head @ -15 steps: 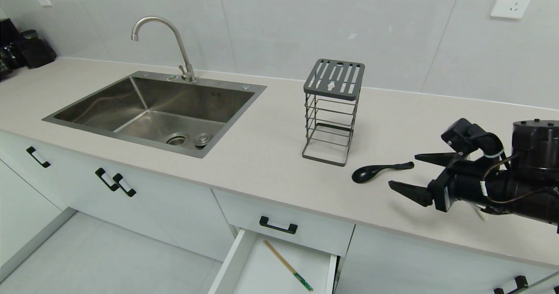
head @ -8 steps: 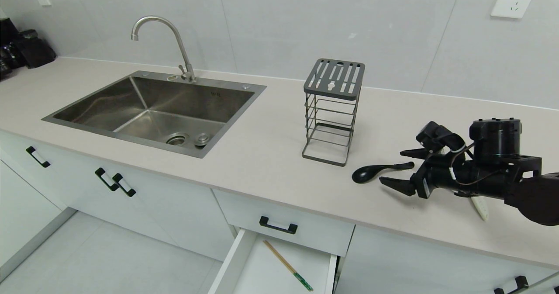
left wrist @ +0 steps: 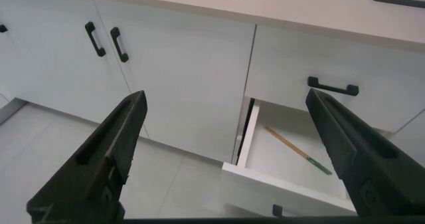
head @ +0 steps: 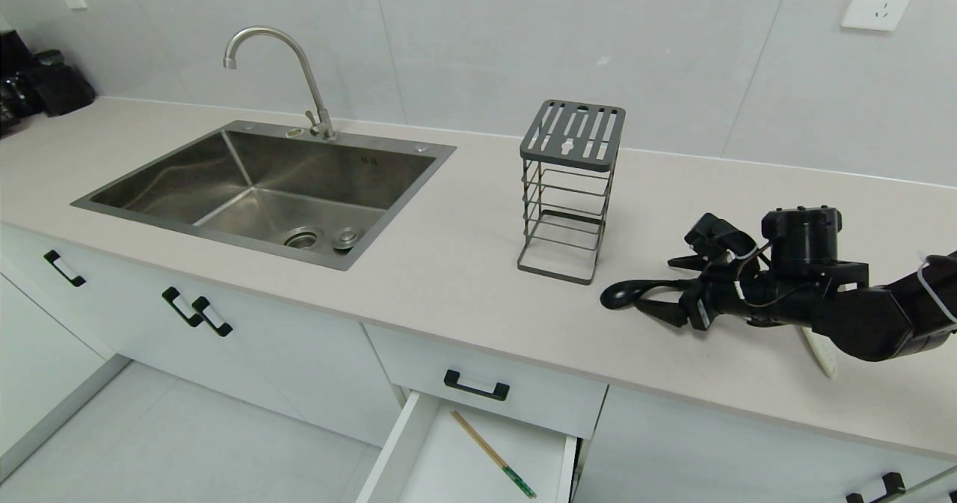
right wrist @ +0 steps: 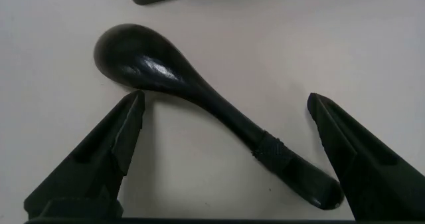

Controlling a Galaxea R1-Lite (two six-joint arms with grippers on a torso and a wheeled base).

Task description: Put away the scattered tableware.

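Your right gripper (head: pixel 662 285) is spread wide and sits low over the counter (head: pixel 448 279), just right of the wire rack (head: pixel 570 189). One finger lies on each side of the black spoon (head: pixel 635 291), and neither is gripping it (the right wrist view shows bare counter between each tip and the handle). The spoon lies flat, with its bowl toward the rack's foot and its handle pointing away from the rack. Below and in front of the rack, a drawer (head: pixel 523 443) is pulled out, with one chopstick (head: pixel 493 454) lying in it. Your left gripper (left wrist: pixel 226 101) is also spread apart and holds nothing. It hangs in front of the cabinet fronts, lower than the rack, and faces that drawer.
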